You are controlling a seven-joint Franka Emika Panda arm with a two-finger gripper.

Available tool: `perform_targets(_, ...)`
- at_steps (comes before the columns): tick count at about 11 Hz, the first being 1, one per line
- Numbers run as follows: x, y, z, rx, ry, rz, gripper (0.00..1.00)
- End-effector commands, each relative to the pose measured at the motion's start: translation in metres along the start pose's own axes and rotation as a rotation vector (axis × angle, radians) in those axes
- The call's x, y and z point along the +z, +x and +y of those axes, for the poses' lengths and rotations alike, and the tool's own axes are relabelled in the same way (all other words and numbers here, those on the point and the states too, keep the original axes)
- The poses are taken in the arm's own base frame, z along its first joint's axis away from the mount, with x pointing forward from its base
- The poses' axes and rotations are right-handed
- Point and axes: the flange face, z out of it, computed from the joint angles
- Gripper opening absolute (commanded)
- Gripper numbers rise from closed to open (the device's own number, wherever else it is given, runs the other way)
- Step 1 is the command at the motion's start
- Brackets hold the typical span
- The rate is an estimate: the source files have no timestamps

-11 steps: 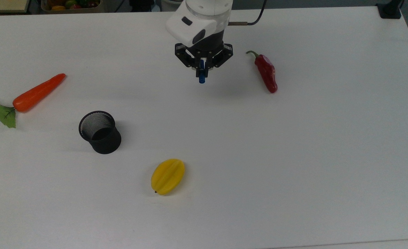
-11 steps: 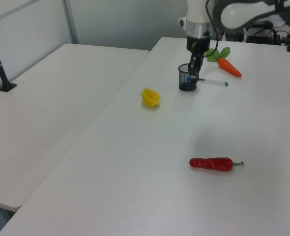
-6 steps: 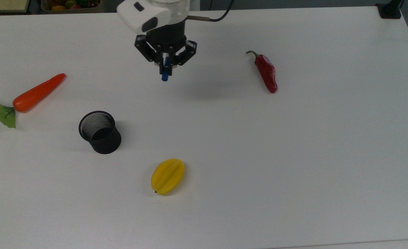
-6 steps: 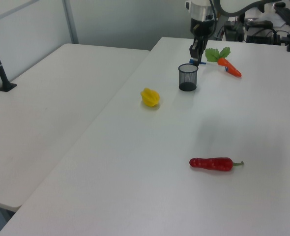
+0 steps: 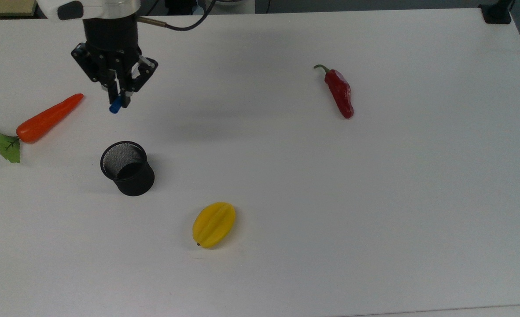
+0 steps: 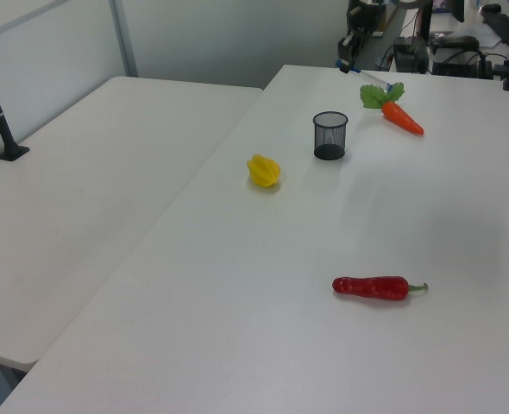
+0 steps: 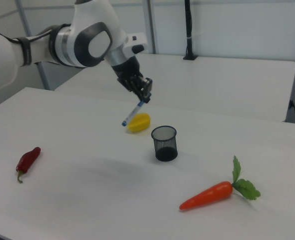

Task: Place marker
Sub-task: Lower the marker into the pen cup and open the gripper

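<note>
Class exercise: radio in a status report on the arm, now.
Gripper shut on marker, held aloft, tilted. Black mesh cup upright on table. Nothing between them.

1. Desk (image 5: 374, 220) carries everything; gripper (image 5: 118, 94) hangs above it near the top view's far-left corner, clamped on the marker (image 5: 115, 107).
2. Carrot (image 5: 48, 117) lies at the top view's left edge, just left of the gripper.
3. Cup (image 5: 127, 168) stands upright nearer than the gripper, apart from the carrot.
4. Starfruit (image 5: 214, 224) lies nearer and right of the cup.
5. Chili (image 5: 340, 91) lies well apart, toward the top view's far right.
</note>
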Motion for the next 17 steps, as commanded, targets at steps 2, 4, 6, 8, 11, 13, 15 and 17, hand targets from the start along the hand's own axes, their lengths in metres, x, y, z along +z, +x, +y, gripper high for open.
perform_targets(2, 0.037, 0.018, 0.019, 0.012, -0.012, 0.149, 0.09)
perform_targets(4, 0.056, 0.019, 0.015, 0.039, -0.003, 0.221, 0.09)
perform_targets(6, 0.081, 0.023, 0.012, 0.054, -0.019, 0.283, 0.09)
perform_targets(8, 0.107, 0.025, 0.008, 0.05, -0.02, 0.353, 0.09)
perform_targets(11, 0.134, 0.022, 0.007, 0.044, -0.019, 0.356, 0.11)
perform_targets(13, 0.14, 0.02, 0.005, 0.038, -0.019, 0.347, 0.11)
perform_targets(15, 0.142, 0.019, 0.003, 0.037, -0.017, 0.342, 0.17)
perform_targets(17, 0.142, 0.018, 0.002, 0.036, -0.016, 0.339, 0.64)
